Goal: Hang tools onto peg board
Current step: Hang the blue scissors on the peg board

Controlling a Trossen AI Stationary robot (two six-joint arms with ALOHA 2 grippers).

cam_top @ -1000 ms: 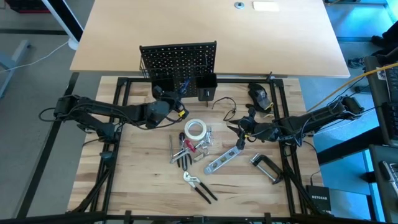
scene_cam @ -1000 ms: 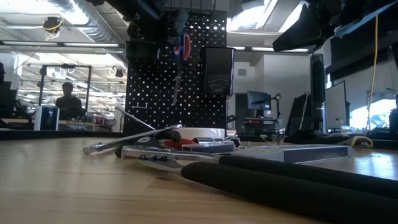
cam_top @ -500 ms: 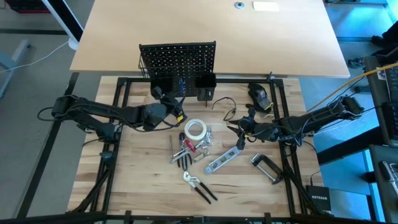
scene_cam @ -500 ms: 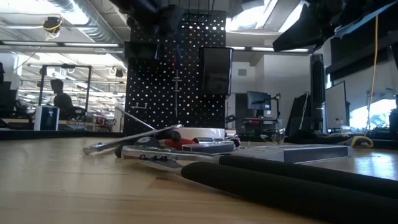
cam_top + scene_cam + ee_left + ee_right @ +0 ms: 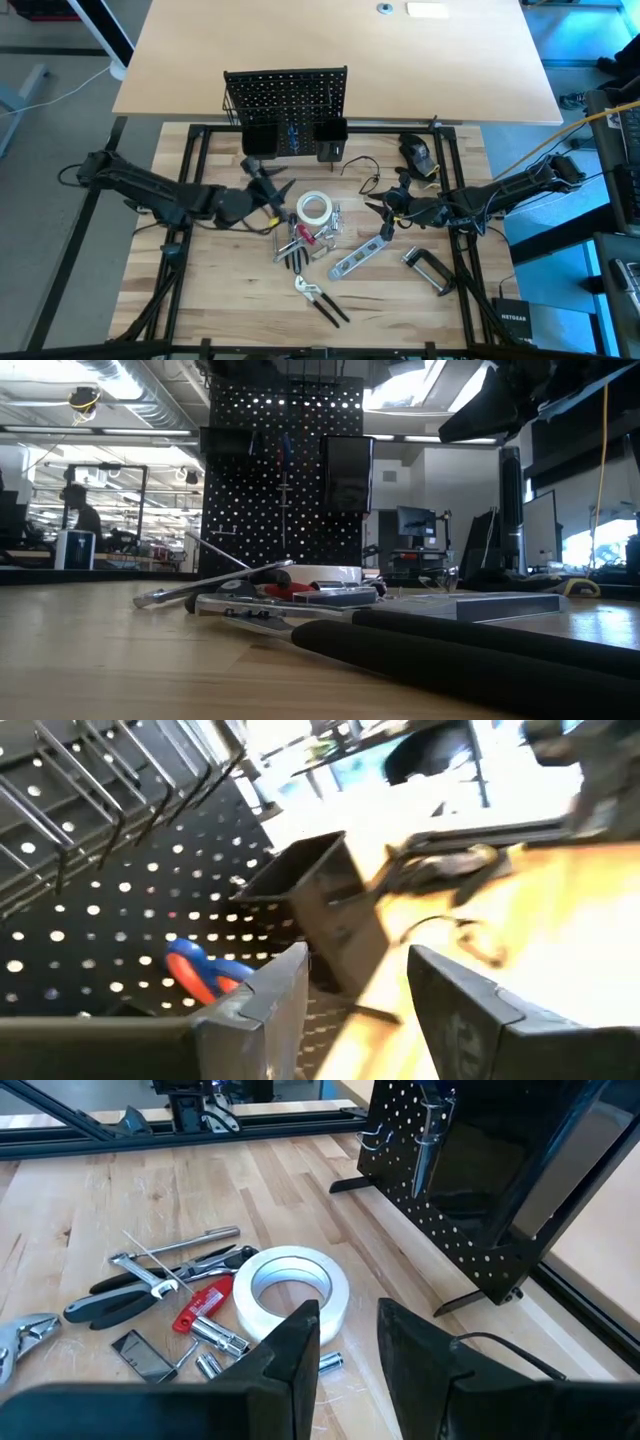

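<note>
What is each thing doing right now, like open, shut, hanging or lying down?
Black peg board: standing upright.
Blue and red tool: hanging on the peg board.
White tape roll: lying flat on the table.
Black-handled pliers: lying on the table.
Silver spirit level: lying on the table.
Black C-clamp: lying on the table.
Left gripper: open, empty.
Right gripper: waiting above the table, holding nothing.

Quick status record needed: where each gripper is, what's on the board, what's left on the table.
left gripper: open, empty, between the peg board and the tool pile
right gripper: waiting right of the pile, nothing visibly held
peg board: upright; blue-and-red-handled tool on its face
tape roll: flat on the table
pliers: on the table, nearest the front edge
spirit level: on the table
C-clamp: on the table, right side
</note>
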